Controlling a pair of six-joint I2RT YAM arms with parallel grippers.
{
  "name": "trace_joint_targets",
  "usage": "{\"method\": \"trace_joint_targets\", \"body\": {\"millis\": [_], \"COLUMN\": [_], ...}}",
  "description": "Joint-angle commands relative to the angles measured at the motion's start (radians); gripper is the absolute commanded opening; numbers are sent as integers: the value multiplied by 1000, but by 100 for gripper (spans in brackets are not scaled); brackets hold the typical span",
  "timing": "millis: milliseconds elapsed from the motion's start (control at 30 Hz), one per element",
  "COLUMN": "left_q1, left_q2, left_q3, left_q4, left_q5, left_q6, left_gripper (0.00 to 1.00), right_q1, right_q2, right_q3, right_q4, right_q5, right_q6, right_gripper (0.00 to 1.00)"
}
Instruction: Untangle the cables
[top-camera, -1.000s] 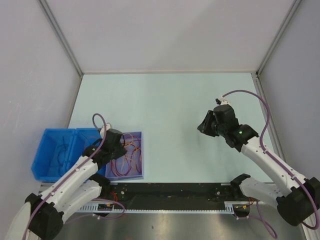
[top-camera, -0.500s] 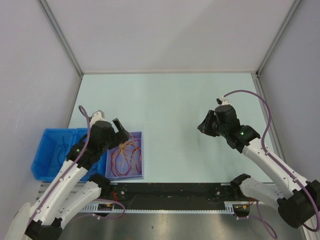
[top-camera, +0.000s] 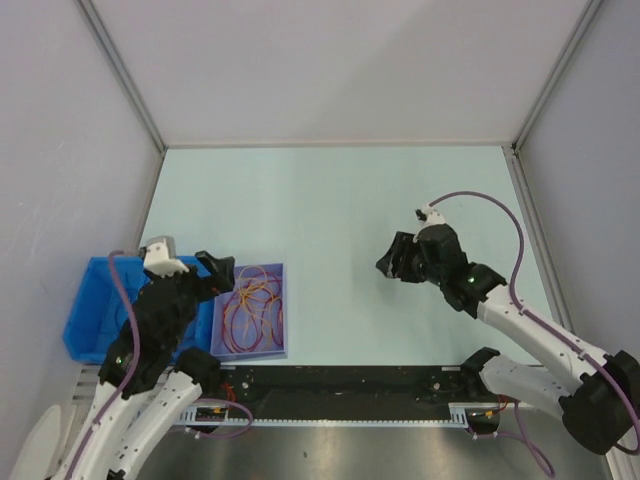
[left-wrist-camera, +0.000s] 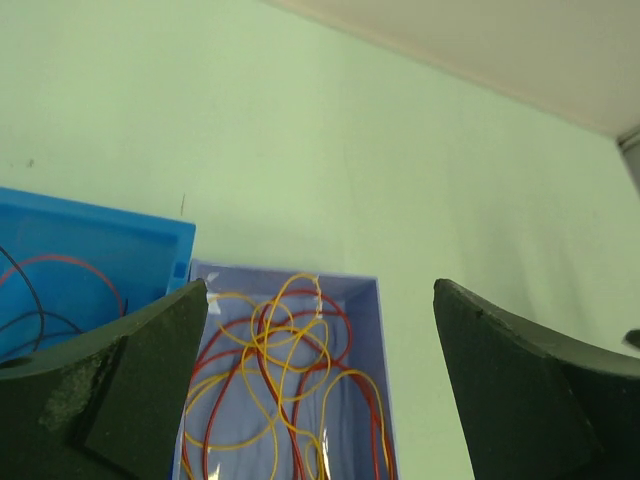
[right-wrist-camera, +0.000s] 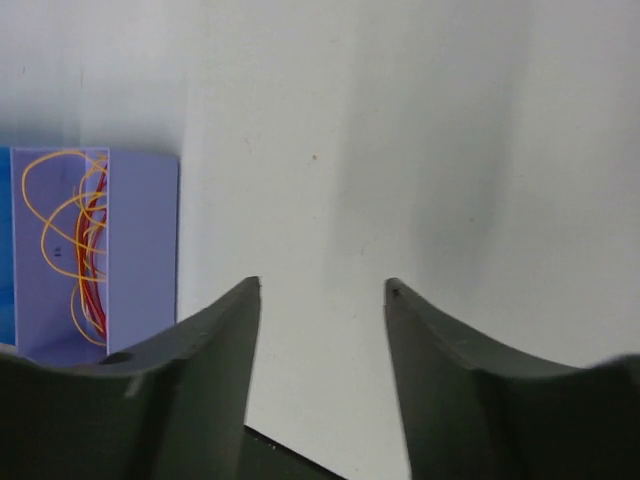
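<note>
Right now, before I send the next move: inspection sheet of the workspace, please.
Surface: pale green table.
Job's things: red, orange and yellow cables tangled in the purple tray; dark and red cables in the blue bin.
Clutter: nothing seen.
Hands: left hand open, empty, by the tray; right hand open, empty, over the table.
Cables: thick purple arm cables arch along both arms.
Surroundings: grey walls; black rail at the near edge.
</note>
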Motion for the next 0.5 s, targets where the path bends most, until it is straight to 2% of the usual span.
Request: {"method": "trace_joint_targets", "body": {"millis": [0,33,167,300,467], "left_q1": [9,9,9,9,9], "left_q2": [-140,-185,-211,-168,-96], "left_q3": [-83,-97,-126,-113,-79], "left_q4": [189,201,208,192,162], "left_q5": [-102,-113,-137,-119,-99], "left_q6": [117,125,137,146,133], "left_gripper": [100,100,100,100,100], "right_q1": [56,82,143,159,148], "right_q2": [32,61,152,264,311], "right_q3": [-108,-119,-164,-204,-202], "right_q4": [293,327,465,597,643], "right_q5": [-10,-4,105,142,128], "right_q6": [-58,-58,-72,-83,-67], "right_gripper": [64,66,85,88,91]}}
